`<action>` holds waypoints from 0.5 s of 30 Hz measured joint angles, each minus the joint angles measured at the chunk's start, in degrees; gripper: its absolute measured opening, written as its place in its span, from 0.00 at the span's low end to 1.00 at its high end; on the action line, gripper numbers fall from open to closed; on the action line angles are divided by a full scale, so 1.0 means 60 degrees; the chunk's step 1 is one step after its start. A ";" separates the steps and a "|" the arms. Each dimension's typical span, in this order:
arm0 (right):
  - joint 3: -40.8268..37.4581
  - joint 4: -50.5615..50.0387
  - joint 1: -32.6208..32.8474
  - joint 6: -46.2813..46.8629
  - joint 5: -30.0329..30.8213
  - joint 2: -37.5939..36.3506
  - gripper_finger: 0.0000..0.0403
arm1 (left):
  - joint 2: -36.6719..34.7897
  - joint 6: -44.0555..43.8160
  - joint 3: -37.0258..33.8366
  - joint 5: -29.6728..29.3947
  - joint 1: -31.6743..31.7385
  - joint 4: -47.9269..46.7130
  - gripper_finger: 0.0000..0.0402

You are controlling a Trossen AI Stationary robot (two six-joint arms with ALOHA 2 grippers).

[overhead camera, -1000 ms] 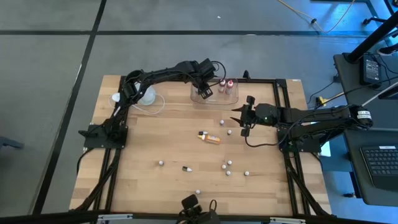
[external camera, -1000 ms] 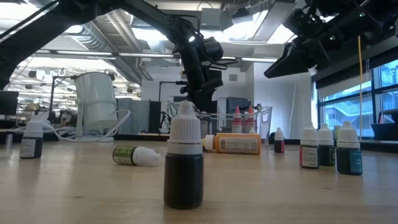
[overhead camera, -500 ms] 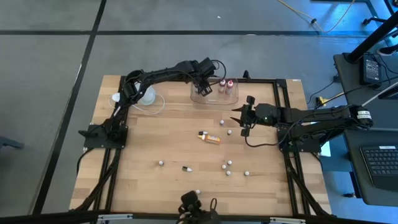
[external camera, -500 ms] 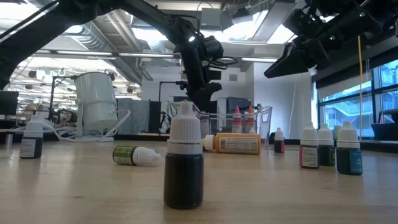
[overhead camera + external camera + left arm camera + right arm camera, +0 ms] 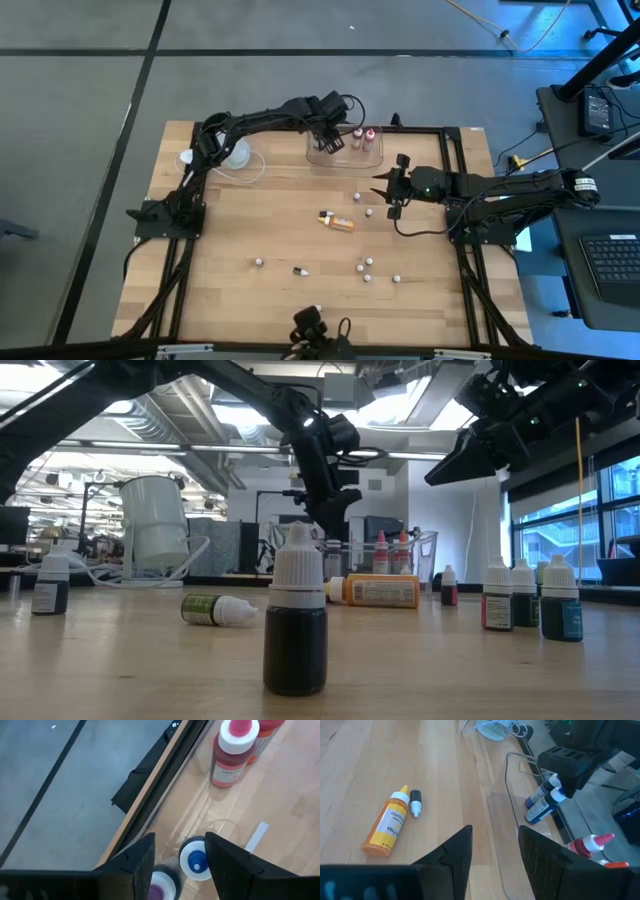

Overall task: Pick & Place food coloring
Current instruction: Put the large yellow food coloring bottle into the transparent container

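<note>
The food coloring is tiny capped bottles. Two red ones (image 5: 365, 135) stand in the clear tub (image 5: 345, 158) at the table's far edge. A blue-capped one (image 5: 198, 861) and a purple-capped one (image 5: 160, 889) stand at the tub's left end. My left gripper (image 5: 328, 145) hangs open over these two, with the blue cap between its fingertips and no touch showing. A yellow bottle (image 5: 385, 827) and a small dark one (image 5: 415, 802) lie on the wood. My right gripper (image 5: 388, 192) hovers open above the table, right of them, holding nothing.
Several more small bottles stand scattered over the table's near half (image 5: 367, 270), one right in front of the low camera (image 5: 296, 625); a green one lies on its side (image 5: 215, 610). A white cup (image 5: 155, 520) with a cord stands at the far left. A black frame (image 5: 455, 150) borders the table.
My left gripper has tipped a little over the tub's left end without leaving its place. The bottles and my right gripper have kept still.
</note>
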 joint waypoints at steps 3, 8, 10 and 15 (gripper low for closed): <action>0.0000 0.0000 -0.0003 0.0003 0.0000 0.0000 0.40 | -0.0148 0.0000 0.0000 0.0020 0.0027 -0.0080 0.41; 0.0000 0.0000 0.0000 0.0031 -0.0026 0.0000 0.40 | -0.1012 0.0036 0.0000 0.0427 -0.0040 -0.0236 0.41; 0.0000 0.0000 -0.0003 0.0158 -0.0186 0.0000 0.40 | -0.1439 0.0070 0.0007 0.0967 -0.0202 -0.0282 0.41; 0.0000 0.0002 0.0000 0.0286 -0.0862 0.0003 0.40 | -0.2525 0.0315 -0.0804 0.1920 -0.0946 0.0153 0.41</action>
